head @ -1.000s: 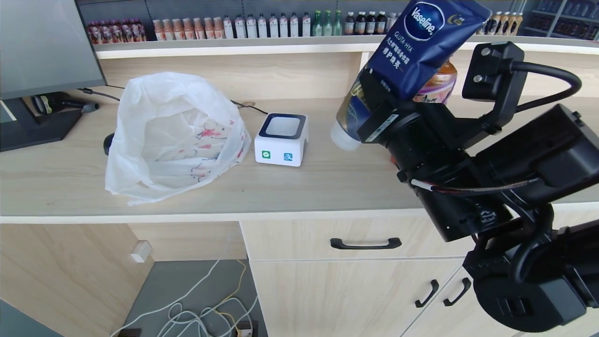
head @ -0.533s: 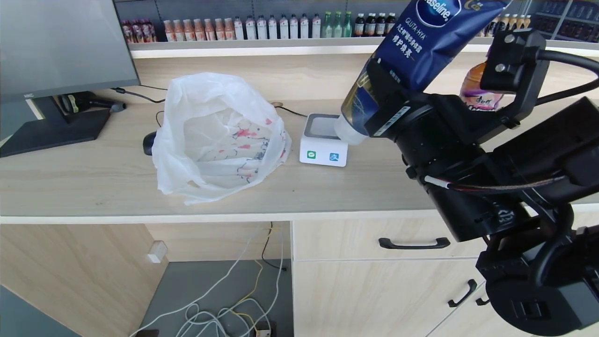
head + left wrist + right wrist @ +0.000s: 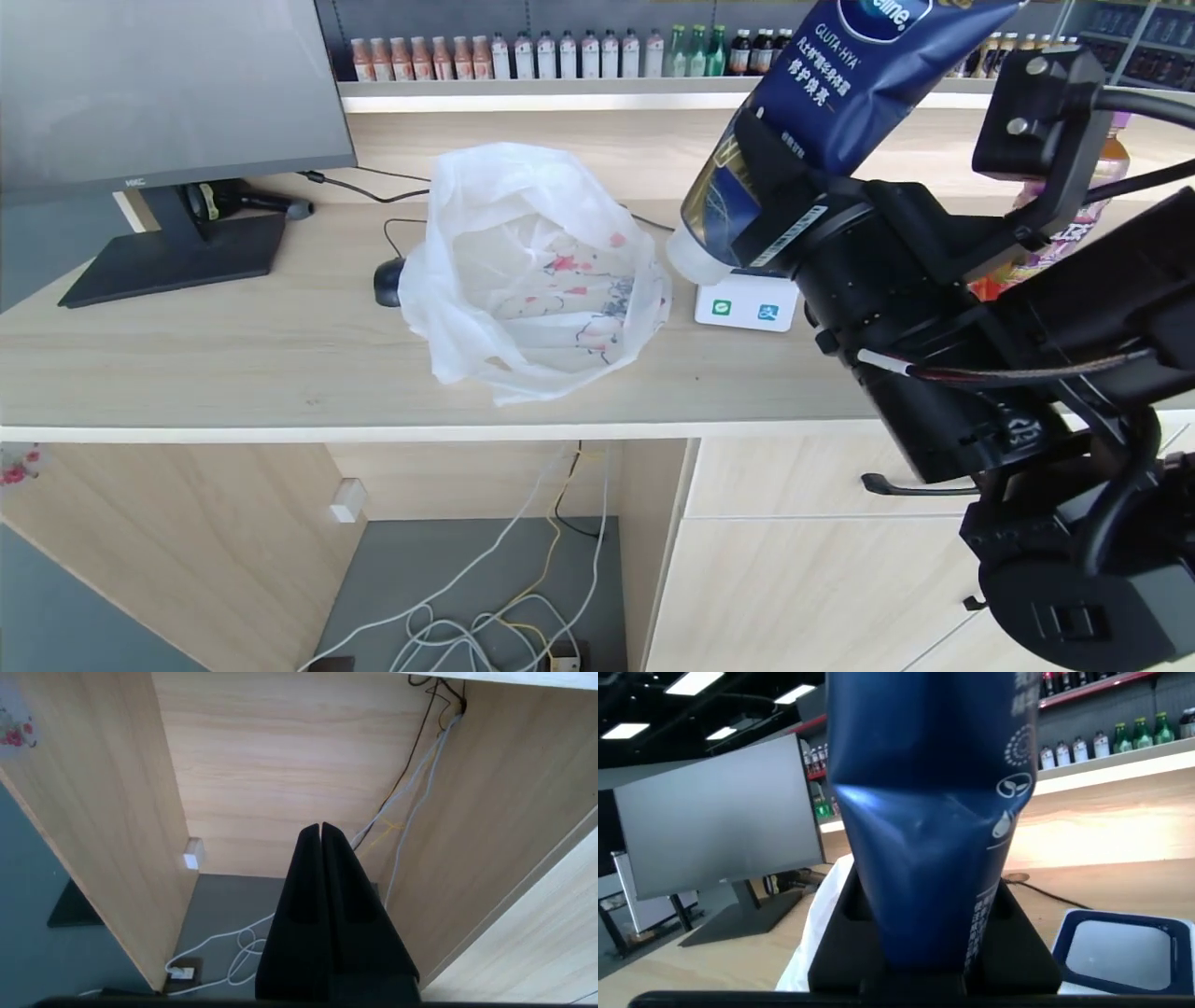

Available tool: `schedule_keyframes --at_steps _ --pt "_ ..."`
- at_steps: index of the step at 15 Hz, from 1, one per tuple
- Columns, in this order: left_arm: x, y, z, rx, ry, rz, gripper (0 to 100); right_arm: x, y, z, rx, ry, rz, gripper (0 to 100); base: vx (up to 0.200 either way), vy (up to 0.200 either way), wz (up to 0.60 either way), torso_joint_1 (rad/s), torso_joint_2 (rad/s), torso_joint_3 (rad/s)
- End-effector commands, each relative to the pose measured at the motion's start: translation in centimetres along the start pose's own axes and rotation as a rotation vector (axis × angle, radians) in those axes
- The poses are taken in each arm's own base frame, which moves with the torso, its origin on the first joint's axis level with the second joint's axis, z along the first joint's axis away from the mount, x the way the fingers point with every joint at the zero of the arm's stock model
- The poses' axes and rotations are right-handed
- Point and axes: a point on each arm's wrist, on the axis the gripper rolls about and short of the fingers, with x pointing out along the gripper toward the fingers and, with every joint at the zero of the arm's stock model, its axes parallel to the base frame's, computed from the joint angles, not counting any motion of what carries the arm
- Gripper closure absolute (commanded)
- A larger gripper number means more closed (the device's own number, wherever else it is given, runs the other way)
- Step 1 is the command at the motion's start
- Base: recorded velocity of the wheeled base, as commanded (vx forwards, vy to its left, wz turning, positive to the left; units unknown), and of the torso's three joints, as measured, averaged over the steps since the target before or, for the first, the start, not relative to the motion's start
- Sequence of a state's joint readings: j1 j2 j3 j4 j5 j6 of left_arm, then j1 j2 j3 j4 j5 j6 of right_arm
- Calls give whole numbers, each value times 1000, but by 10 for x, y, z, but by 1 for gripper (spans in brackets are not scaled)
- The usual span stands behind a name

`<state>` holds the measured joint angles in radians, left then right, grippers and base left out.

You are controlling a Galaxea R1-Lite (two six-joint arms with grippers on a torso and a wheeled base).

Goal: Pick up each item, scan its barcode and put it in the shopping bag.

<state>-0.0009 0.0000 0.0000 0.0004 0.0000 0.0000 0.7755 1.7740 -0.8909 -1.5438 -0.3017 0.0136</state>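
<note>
Now right fingers (image 3: 771, 179), gripping tube (image 3: 840, 79), have shifted over scanner (image 3: 747, 314) toward bag (image 3: 485, 215); left fingers (image 3: 304, 905) closed.

**Bag mouth open from above; tight at the scanner**

The bag (image 3: 485, 205) stood mid-counter (image 3: 233, 364), its mouth gaping upward with open air over it. A mouse (image 3: 387, 282) sat just beside its left side, and the scanner (image 3: 747, 313) just beside its right, leaving a narrow gap. The tube (image 3: 822, 84), clamped in the right gripper (image 3: 775, 224), hung over the scanner's left part. The monitor (image 3: 159, 84) blocked the back left corner, and a bottle (image 3: 1074, 233) stood toward the right end behind the arm. Bare wood ran along the front edge. The left gripper (image 3: 322, 887), fingers pressed together, faced the open space between wooden side panels under the counter, with cables (image 3: 448, 625) trailing down the back and over the floor.
</note>
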Motion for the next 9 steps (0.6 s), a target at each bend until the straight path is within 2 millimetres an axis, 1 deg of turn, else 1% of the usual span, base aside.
schedule_keyframes --at_steps 1,2,4,5,6,7,8,9 --pt "0 0 0 0 0 1 100 -2 -3 2 5 -11 0 100 0 0 0 0 0 0" --pt "0 0 0 0 0 1 100 -2 -5 1 -1 -12 21 100 0 0 0 0 0 0" --pt "0 0 0 0 0 1 100 2 -18 -5 -29 -4 39 100 0 0 0 0 0 0" --pt "0 0 0 0 0 1 100 8 -34 -11 -48 6 60 100 0 0 0 0 0 0" --pt "0 0 0 0 0 1 100 10 -46 -14 -49 19 87 100 0 0 0 0 0 0" --pt "0 0 0 0 0 1 100 11 -51 -15 -49 28 108 100 0 0 0 0 0 0" --pt "0 0 0 0 0 1 100 13 -65 -22 -48 53 142 100 0 0 0 0 0 0" --pt "0 0 0 0 0 1 100 15 -74 -24 -36 65 167 100 0 0 0 0 0 0"
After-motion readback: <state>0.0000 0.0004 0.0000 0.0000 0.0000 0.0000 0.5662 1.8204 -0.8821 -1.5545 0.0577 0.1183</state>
